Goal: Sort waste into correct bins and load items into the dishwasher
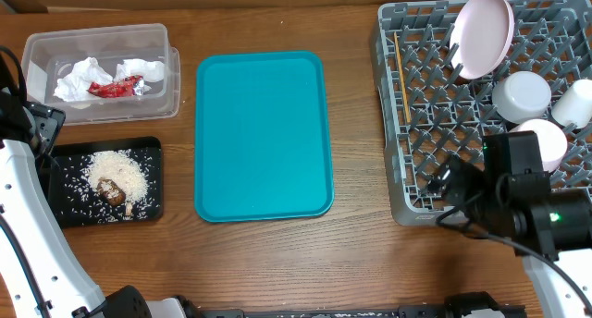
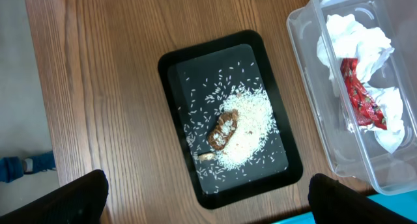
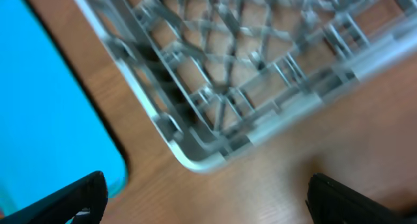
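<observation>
Left gripper (image 2: 207, 201): jaws fully apart, empty, above the black tray (image 2: 174, 74) of rice (image 2: 251, 120). Right gripper (image 3: 208, 201): jaws wide apart, empty, over the dish rack (image 3: 215, 146) corner, touching nothing.

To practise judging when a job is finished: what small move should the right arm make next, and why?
Probably pull the right tool back from the loaded rack: it hangs open, holding nothing, the napkins and wrapper lie in the tub, the rice in the black tray, and the teal tray is bare.
</observation>
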